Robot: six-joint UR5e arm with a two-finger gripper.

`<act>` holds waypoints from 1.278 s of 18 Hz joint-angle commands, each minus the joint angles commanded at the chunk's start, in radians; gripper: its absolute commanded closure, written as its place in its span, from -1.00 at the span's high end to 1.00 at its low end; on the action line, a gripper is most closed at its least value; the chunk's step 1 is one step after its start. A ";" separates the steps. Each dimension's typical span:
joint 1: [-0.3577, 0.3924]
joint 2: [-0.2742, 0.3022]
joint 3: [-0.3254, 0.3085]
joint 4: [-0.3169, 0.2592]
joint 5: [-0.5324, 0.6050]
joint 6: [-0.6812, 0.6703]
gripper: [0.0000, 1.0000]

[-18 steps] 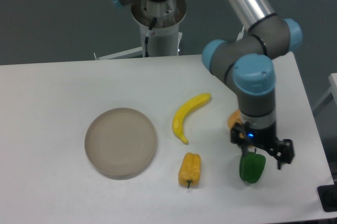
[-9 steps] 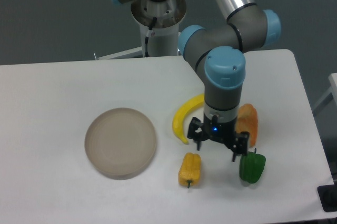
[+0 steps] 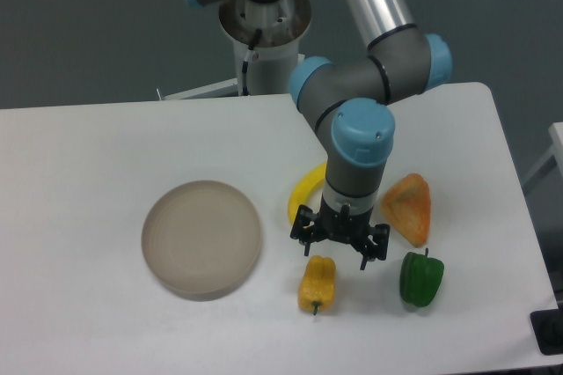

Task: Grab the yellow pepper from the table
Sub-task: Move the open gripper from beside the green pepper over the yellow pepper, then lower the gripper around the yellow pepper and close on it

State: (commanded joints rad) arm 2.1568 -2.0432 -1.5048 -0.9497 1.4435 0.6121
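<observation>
While the claw hangs open and empty just above the yellow pepper, it should centre over the lobed body and descend straight. The pepper lies flat on the white worktop, near a green pepper; a grey floor lies behind.

Gripper: has swung leftward from over the green pepper to just above and right of the yellow pepper, fingers spread
Arm: elbow and wrist have shifted left with it
Banana: now partly hidden behind the wrist
Orange piece: now fully uncovered, earlier hidden
Green pepper: now clear of the gripper
</observation>
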 joint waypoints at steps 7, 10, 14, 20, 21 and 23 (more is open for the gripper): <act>-0.021 -0.049 -0.003 0.052 0.015 -0.017 1.00; -0.023 -0.063 -0.006 0.057 0.015 -0.011 1.00; -0.031 -0.068 -0.025 0.101 0.032 -0.011 1.00; -0.032 -0.081 -0.015 0.106 0.051 -0.008 0.64; -0.032 -0.083 -0.015 0.106 0.061 -0.006 0.55; -0.032 -0.083 -0.017 0.106 0.061 -0.005 0.38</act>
State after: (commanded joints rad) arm 2.1246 -2.1261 -1.5217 -0.8437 1.5048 0.6074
